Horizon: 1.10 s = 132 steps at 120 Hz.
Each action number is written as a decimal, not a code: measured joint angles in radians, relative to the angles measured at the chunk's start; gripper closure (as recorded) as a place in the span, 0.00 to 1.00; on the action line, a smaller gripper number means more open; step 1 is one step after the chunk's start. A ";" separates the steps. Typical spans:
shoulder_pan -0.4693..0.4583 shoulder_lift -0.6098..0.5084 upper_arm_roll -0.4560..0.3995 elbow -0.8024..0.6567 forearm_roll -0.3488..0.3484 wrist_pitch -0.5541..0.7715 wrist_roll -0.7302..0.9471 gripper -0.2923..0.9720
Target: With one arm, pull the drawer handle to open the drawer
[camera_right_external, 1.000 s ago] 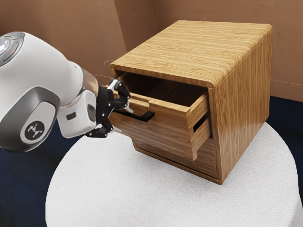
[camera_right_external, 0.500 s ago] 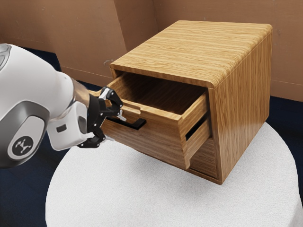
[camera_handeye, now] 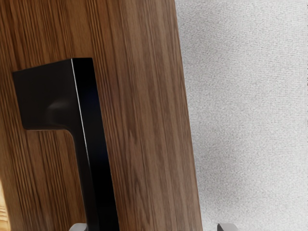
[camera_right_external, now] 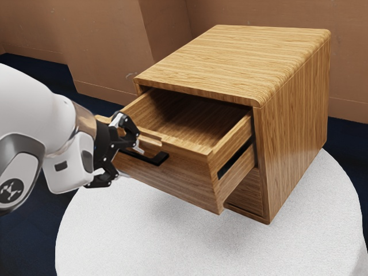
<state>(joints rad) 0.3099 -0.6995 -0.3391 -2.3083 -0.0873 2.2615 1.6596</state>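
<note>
gripper: wide open, drawer handle between its fingers, untouched by one | drawer: partly out of cabinet

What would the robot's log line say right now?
gripper: open, handle between its fingers | handle: black bar on drawer front | drawer: partway out of wooden cabinet | task: open, not fully

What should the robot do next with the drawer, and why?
Probably pull the handle a little farther from the cabinet. The drawer is only partly out, and the fingers are right at the handle.
</note>
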 joint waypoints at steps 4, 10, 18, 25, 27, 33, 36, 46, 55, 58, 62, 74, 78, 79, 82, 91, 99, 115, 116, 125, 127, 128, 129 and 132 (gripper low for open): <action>0.000 -0.002 0.000 -0.002 0.000 -0.002 0.000 0.53; 0.000 -0.010 0.000 -0.007 0.000 -0.004 -0.001 0.53; 0.000 -0.022 0.000 -0.016 -0.001 -0.005 -0.001 0.53; 0.000 -0.030 0.000 -0.022 -0.001 -0.007 -0.002 0.53; 0.000 -0.032 0.000 -0.023 -0.001 -0.007 -0.002 0.53; 0.000 -0.035 0.000 -0.025 -0.001 -0.009 -0.003 0.53; 0.000 -0.037 0.000 -0.026 -0.001 -0.010 -0.003 0.53; 0.000 -0.038 0.001 -0.026 -0.001 -0.013 -0.004 0.53; 0.000 -0.039 0.002 -0.026 -0.001 -0.014 -0.004 0.53; 0.000 -0.039 0.003 -0.026 -0.001 -0.015 -0.004 0.53; 0.000 -0.039 0.003 -0.025 -0.001 -0.015 -0.004 0.52; 0.000 -0.039 0.003 -0.026 -0.002 -0.017 -0.005 0.51; 0.000 -0.038 0.002 -0.026 -0.002 -0.017 -0.005 0.50; 0.000 -0.038 0.002 -0.026 -0.002 -0.017 -0.005 0.50; 0.000 -0.038 0.002 -0.026 -0.002 -0.017 -0.005 0.50; 0.000 -0.039 0.003 -0.026 -0.002 -0.018 -0.005 0.49; 0.000 -0.040 0.003 -0.025 -0.002 -0.018 -0.006 0.49; 0.000 -0.050 0.003 -0.022 -0.002 -0.018 -0.006 0.49; 0.000 -0.050 0.003 -0.022 -0.002 -0.018 -0.006 0.49; -0.001 -0.053 0.003 -0.021 -0.002 -0.018 -0.006 0.49; -0.001 -0.053 0.003 -0.021 -0.002 -0.018 -0.006 0.49; -0.001 -0.053 0.003 -0.021 -0.002 -0.018 -0.006 0.49; -0.001 -0.054 0.003 -0.021 -0.002 -0.018 -0.006 0.49; -0.001 -0.056 0.003 -0.021 -0.002 -0.018 -0.006 0.49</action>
<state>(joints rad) 0.3089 -0.7559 -0.3360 -2.3292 -0.0890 2.2439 1.6533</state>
